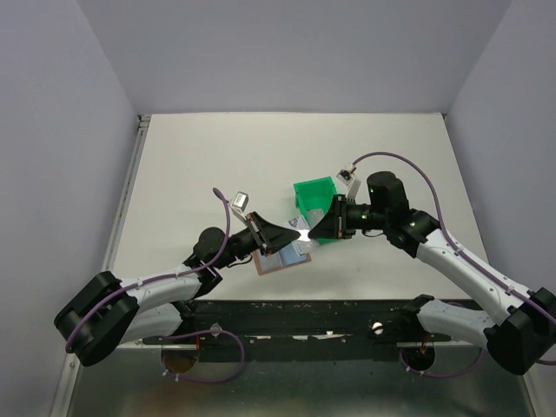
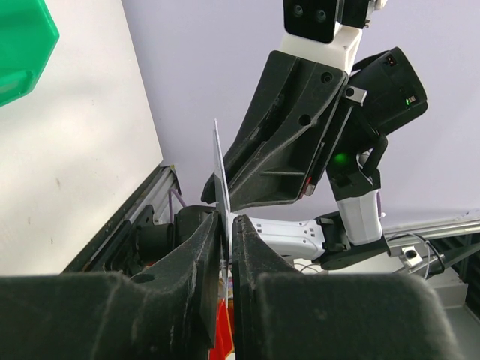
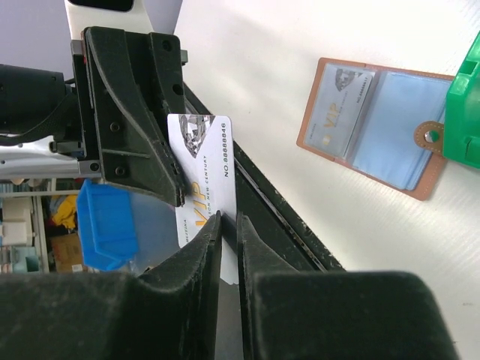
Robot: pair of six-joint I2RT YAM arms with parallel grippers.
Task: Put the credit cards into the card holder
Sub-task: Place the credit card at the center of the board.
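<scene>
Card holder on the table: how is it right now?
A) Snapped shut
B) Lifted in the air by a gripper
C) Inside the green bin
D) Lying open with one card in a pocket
D: in the right wrist view the card holder lies flat and open on the table, with one credit card in a pocket, beside the green bin.

The left arm and right arm are built of white link shells joined by bulky black joint housings; a purple cable loops along the outside of each arm; a small white camera module sits on each wrist. The left gripper and right gripper carry matte black, wedge-shaped fingers with a grainy surface; the ribbed black finger frames show round recessed screw holes; a green indicator light glows on the right wrist housing.
</scene>
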